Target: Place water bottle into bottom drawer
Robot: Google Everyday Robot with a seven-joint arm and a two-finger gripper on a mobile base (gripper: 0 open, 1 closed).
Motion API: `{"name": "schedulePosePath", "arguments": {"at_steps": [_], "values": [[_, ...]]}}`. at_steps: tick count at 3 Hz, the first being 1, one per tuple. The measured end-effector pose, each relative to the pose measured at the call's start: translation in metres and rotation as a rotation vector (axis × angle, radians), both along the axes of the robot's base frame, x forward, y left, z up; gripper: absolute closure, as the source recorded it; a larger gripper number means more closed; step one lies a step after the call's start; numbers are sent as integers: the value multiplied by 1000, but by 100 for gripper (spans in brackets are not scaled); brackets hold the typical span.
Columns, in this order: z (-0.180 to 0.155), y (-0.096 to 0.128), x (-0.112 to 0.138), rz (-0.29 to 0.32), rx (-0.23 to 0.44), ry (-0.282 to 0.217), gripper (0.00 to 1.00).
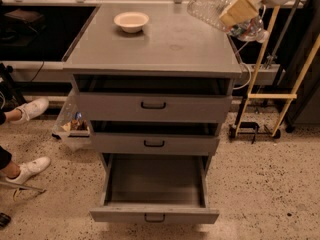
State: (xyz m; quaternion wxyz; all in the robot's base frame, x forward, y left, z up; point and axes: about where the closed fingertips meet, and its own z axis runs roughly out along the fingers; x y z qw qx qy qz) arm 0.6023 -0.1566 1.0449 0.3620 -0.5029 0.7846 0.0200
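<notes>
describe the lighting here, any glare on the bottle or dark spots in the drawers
Camera view: light comes from above, so the cabinet top is evenly lit; the water bottle, held in the gripper, glints; the top drawer is black inside, the bottom drawer dim but readable.

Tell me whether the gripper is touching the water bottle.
Touching. The camera view shows the gripper clamped across the water bottle, above the cabinet's right edge.
</notes>
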Motion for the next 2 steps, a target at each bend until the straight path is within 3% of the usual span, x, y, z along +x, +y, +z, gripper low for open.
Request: {"name": "schedulePosePath", "arguments": {"at_steps": [1, 2], "values": [[-23, 9, -16, 20, -24, 50, 100], [-23, 10, -16, 20, -24, 50, 100]]}}
